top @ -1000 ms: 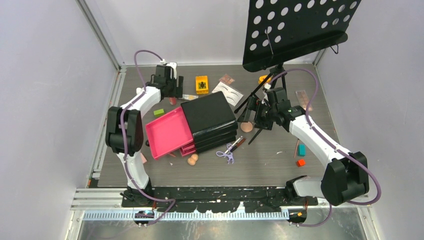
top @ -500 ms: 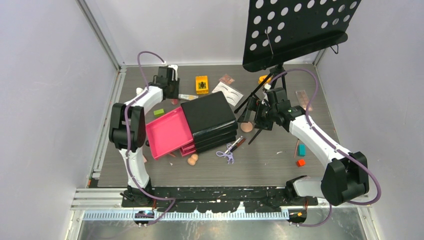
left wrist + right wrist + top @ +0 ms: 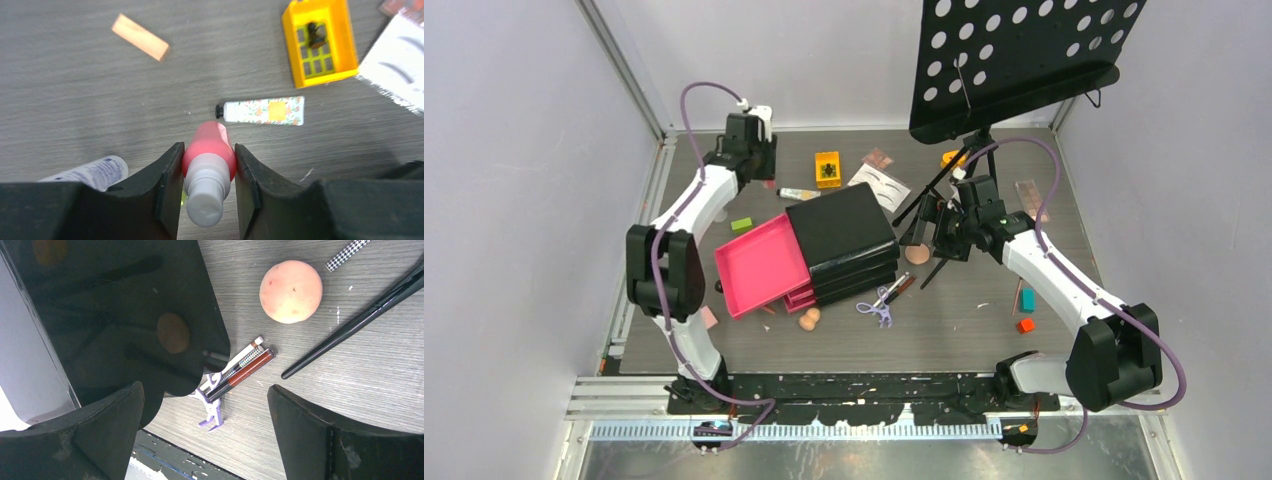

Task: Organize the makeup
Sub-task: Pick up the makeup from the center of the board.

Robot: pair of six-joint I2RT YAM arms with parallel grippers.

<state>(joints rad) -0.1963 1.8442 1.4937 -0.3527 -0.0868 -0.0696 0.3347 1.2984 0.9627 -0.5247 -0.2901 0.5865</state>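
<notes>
My left gripper is clamped on a small pink bottle with a white cap. The two fingers press its round body from both sides, only partly apart, as wide as the bottle is. It is over the far left part of the table, beyond the black chest. Its bottom already hangs free of the wood. I judge this bottle to be light and of smooth plastic, so it is a little slippery, and its rounded wall can roll or shoot out between flat fingers if I squeeze too hard. The body may also give a little under pressure. The best place to hold seems the shoulder just beside the cap, where it should be stiffer, and my fingers are close to that place. Near it on the table lie a flowered tube and, just beside my left finger, a white bottle; neither touches what I hold. My right gripper has its jaws wide apart and holds nothing. It hovers at the right edge of the chest, above the lilac scissors, with a peach sponge near.
</notes>
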